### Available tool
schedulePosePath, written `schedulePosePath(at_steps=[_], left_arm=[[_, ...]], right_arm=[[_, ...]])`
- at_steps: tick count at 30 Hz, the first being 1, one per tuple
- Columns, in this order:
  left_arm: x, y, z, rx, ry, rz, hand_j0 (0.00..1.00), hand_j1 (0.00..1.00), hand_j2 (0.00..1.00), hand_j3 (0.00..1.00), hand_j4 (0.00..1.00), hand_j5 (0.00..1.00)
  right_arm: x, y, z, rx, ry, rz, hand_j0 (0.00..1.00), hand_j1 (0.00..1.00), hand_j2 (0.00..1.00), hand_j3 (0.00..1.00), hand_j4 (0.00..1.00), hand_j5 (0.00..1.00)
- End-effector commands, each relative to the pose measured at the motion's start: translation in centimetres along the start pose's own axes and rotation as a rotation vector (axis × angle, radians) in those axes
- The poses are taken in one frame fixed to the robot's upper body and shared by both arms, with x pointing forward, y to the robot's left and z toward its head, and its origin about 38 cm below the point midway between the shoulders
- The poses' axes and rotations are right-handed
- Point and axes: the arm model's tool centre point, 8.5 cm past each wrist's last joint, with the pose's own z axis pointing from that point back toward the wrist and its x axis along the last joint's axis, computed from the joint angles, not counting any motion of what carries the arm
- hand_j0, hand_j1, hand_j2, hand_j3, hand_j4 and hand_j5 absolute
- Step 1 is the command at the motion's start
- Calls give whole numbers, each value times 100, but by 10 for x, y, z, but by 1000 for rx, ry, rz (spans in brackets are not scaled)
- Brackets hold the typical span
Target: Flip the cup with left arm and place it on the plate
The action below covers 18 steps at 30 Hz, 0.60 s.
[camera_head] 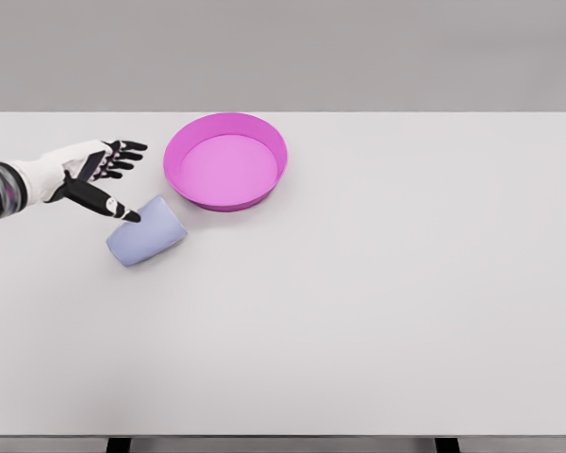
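Observation:
A pale blue cup (147, 232) lies on its side on the white table, left of the middle. Up and to its right sits a magenta plate (225, 160) with a raised rim and nothing in it. My left hand (113, 175) comes in from the left edge and hovers just above and left of the cup. Its fingers are spread, and the thumb tip (130, 216) reaches down to the cup's upper edge. The hand holds nothing. No right arm shows.
The white table (377, 302) fills the view, its front edge near the bottom of the picture. A plain grey wall stands behind it.

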Motion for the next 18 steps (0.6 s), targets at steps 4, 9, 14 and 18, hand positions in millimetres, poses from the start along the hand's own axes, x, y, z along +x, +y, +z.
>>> schedulePosePath(at_steps=[4,9,14,18], left_arm=[[3,-4,-5,10,-6,-19,100,100,100,100,100,100],[1,-17,-11,-19,-11,-14,100,100,100,100,100,100],[-1,-16,-8,-8,-14,-8,100,100,100,100,100,100],[-1,-14,-6,-2,-19,-4,100,100,100,100,100,100]], right_arm=[[0,0,0,0,0,2,100,100,100,100,100,100],[1,0,0,0,-2,1,100,100,100,100,100,100],[0,0,0,0,0,0,100,100,100,100,100,100],[0,0,0,0,0,2,100,100,100,100,100,100]])
